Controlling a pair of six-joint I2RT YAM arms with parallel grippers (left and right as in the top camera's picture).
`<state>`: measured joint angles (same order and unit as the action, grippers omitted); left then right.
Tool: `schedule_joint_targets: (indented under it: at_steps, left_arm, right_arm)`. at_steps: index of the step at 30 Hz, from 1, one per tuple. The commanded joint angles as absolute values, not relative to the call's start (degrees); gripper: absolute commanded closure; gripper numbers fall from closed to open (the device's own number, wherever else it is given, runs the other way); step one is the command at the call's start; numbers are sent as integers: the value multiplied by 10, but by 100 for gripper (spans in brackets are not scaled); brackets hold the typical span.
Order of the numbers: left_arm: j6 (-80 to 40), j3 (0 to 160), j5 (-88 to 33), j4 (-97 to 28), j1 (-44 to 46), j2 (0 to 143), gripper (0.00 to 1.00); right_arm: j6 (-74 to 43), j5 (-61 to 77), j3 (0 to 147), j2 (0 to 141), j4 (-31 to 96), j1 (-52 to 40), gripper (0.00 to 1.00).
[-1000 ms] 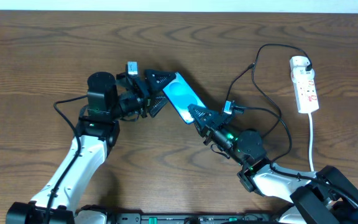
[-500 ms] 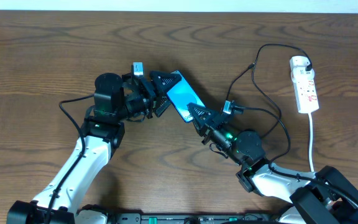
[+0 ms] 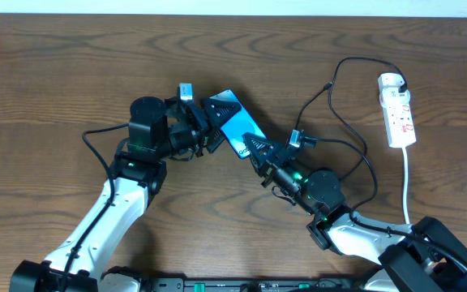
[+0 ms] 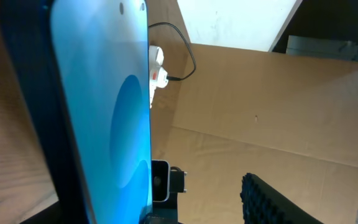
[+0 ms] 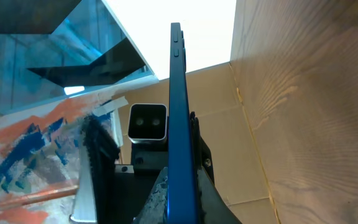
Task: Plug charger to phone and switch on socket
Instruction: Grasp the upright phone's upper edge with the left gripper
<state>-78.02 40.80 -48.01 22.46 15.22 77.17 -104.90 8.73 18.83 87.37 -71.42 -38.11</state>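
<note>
Cyan-screened, the phone (image 3: 235, 128) sat at mid-table, clamped at its lower end in your right gripper (image 3: 254, 148). Your left gripper (image 3: 216, 122) stood open around its upper end.

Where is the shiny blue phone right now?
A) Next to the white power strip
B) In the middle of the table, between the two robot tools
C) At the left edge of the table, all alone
B: in the overhead view the phone sits mid-table between the left tool and the right tool, well apart from the power strip.
</note>
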Motion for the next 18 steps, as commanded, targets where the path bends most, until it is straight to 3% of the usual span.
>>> schedule_joint_targets:
  at_steps: [1, 13, 18]
  left_arm:
    - [-781, 413, -484, 232, 161, 770, 41]
    - [-781, 413, -455, 233, 175, 770, 72]
    - [-781, 413, -453, 233, 175, 770, 78]
  right_arm:
    - [-1048, 108, 199, 869, -714, -394, 99]
    - [-1048, 115, 199, 869, -714, -395, 99]
    - [-1048, 115, 199, 869, -714, -395, 99]
